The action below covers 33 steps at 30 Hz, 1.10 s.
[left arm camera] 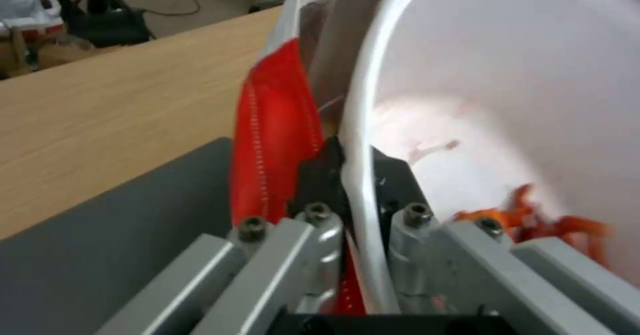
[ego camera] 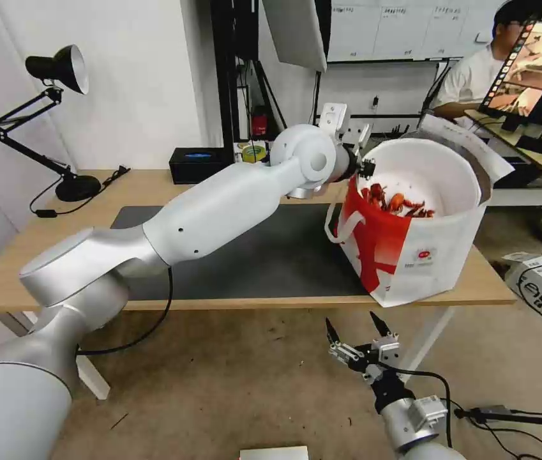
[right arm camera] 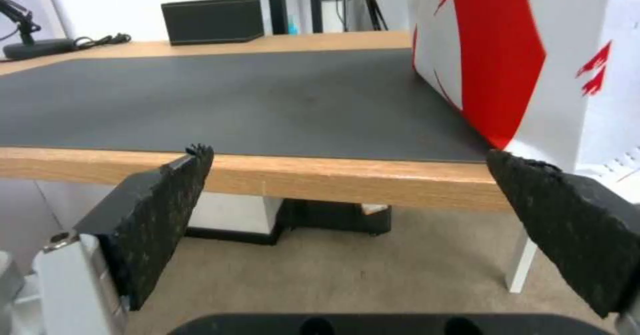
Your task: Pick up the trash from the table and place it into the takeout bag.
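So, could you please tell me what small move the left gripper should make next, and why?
Probably open: the left gripper pinches the rim of the white round bowl of red crayfish shells, already sunk inside the red-and-white takeout bag.

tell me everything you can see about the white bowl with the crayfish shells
The white bowl is round, deep and smooth, plastic by the look, with a thin rolled rim. It is tipped, its opening facing the head camera, and sits in the mouth of the takeout bag at the table's right end. Red-orange crayfish shells lie heaped at its low side, and faint reddish smears mark the inside. The left gripper pinches its rim, jaws shut with one finger inside and one outside.
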Tool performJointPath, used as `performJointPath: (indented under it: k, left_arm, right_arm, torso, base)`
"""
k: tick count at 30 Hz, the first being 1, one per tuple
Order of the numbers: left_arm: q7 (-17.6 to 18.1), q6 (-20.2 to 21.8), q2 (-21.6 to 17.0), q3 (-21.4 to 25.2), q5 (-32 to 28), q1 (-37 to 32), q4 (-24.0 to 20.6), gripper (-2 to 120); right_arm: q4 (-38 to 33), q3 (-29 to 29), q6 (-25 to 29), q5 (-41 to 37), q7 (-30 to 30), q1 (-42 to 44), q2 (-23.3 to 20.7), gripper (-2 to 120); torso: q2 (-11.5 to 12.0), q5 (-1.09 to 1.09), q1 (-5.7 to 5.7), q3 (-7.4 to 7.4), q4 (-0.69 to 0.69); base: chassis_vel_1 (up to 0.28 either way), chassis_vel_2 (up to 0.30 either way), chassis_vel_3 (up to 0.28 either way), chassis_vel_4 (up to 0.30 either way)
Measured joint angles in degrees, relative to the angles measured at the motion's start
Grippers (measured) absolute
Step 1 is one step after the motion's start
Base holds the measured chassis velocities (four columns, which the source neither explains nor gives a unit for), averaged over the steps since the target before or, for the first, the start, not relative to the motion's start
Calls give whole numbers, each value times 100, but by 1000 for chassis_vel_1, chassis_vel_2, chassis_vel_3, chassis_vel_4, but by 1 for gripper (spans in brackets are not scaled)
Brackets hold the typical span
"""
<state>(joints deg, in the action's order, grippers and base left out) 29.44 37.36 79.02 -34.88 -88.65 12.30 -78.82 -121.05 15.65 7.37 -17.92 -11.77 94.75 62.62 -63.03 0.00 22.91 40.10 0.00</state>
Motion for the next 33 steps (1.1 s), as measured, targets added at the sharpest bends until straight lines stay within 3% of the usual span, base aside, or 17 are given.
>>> performJointPath:
  k: [10, 16, 21, 24, 28, 33]
  left_arm:
    - [-27, -239, -6, 72, 121, -35, -18, 44]
    - [-451, -819, -204, 338, 143, -41, -361, 69]
    - [-560, -1136, -357, 586, 0, -11, -560, 84]
    - [-670, -1252, -683, 731, -94, -3, -776, 97]
    - [-746, -1299, -951, 801, -93, -96, -1011, 99]
    - [-987, -1496, -1806, 1145, 173, -773, -1827, 100]
  right_arm:
    - [0, 0, 0, 0, 0, 0, 0, 100]
    - [0, 0, 0, 0, 0, 0, 0, 100]
    - [0, 0, 0, 0, 0, 0, 0, 100]
    - [0, 0, 0, 0, 0, 0, 0, 100]
    - [0, 0, 0, 0, 0, 0, 0, 100]
    - [0, 0, 0, 0, 0, 0, 0, 100]
  torso:
    - [0, 0, 0, 0, 0]
    - [0, 0, 0, 0, 0]
    - [0, -1, 0, 0, 0]
    - [0, 0, 0, 0, -1]
    - [0, -1, 0, 0, 1]
    - [0, -2, 0, 0, -1]
  base:
    - [0, 0, 0, 0]
    - [0, 0, 0, 0]
    - [0, 0, 0, 0]
    - [0, 0, 0, 0]
    - [0, 0, 0, 0]
    - [0, 0, 0, 0]
